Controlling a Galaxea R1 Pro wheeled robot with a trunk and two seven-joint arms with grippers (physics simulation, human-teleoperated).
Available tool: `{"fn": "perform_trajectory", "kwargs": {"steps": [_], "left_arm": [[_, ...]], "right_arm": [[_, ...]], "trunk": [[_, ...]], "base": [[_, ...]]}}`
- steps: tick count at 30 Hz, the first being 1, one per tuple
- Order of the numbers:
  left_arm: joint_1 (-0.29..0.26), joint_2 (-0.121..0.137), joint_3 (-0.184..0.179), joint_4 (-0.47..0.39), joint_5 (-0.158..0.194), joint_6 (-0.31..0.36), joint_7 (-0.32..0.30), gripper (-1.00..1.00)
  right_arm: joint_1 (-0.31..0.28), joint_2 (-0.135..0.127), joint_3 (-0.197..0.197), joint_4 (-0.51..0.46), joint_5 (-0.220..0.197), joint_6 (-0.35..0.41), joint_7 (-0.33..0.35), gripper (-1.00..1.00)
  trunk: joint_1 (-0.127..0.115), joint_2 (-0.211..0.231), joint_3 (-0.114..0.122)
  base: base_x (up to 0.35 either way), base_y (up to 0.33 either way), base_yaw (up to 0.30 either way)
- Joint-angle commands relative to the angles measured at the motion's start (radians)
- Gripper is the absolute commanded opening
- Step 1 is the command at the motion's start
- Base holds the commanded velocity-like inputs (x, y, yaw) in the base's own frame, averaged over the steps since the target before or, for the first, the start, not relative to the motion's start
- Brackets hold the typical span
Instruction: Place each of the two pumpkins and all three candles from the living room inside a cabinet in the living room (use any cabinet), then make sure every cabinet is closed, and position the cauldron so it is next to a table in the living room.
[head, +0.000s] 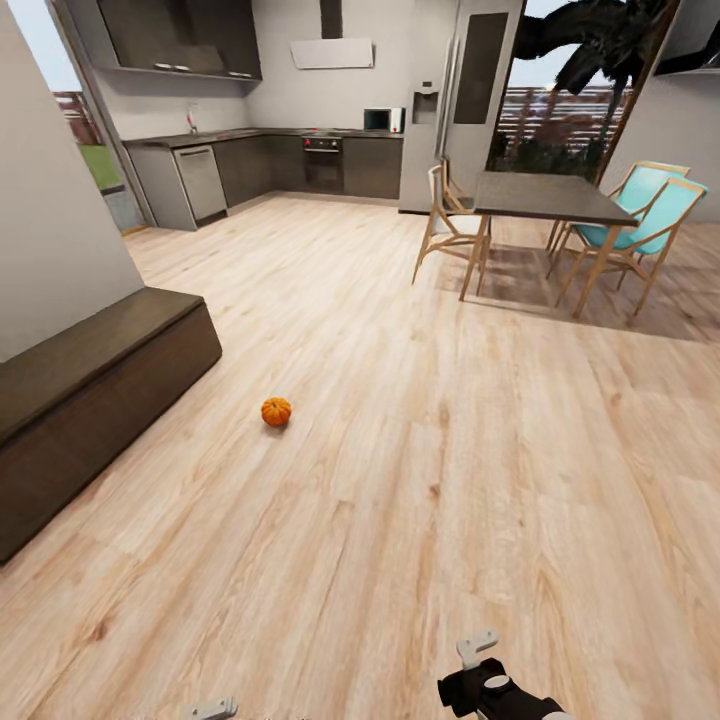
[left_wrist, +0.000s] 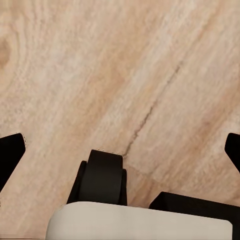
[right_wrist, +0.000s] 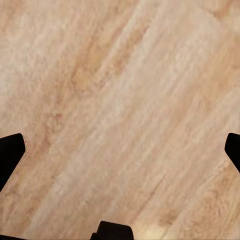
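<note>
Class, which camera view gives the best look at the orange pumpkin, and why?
The head view: the pumpkin sits whole on the wooden floor beside the cabinet. Both wrist views face bare floorboards between open fingertips.

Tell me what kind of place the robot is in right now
It looks like an open-plan home: a fitted kitchen along the far wall, a dining table with chairs by a glass door, and wood flooring where a small pumpkin lies near a low cabinet.
</note>
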Motion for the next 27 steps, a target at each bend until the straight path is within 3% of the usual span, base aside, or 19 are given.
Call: {"fn": "perform_trajectory", "kwargs": {"steps": [1,8,12,27], "left_arm": [[0.000,0.000,0.000,0.000,0.000,0.000,0.000,1.00],[0.000,0.000,0.000,0.001,0.000,0.000,0.001,1.00],[0.000,0.000,-0.001,0.001,-0.004,0.000,0.001,1.00],[0.000,0.000,-0.001,0.001,-0.008,0.000,0.001,1.00]], "right_arm": [[0.000,0.000,0.000,0.000,0.000,0.000,0.000,1.00],[0.001,0.001,0.000,0.000,-0.001,0.000,0.002,1.00],[0.005,0.000,0.000,0.000,-0.002,-0.003,0.010,1.00],[0.006,0.001,0.000,-0.001,-0.002,-0.004,0.003,1.00]], "trunk": [[0.000,0.000,0.000],[0.000,0.000,0.000],[0.000,0.000,0.000],[0.000,0.000,0.000]], "base": [[0.000,0.000,0.290],[0.000,0.000,0.290],[0.078,-0.064,0.090],[0.295,-0.087,0.257]]}}
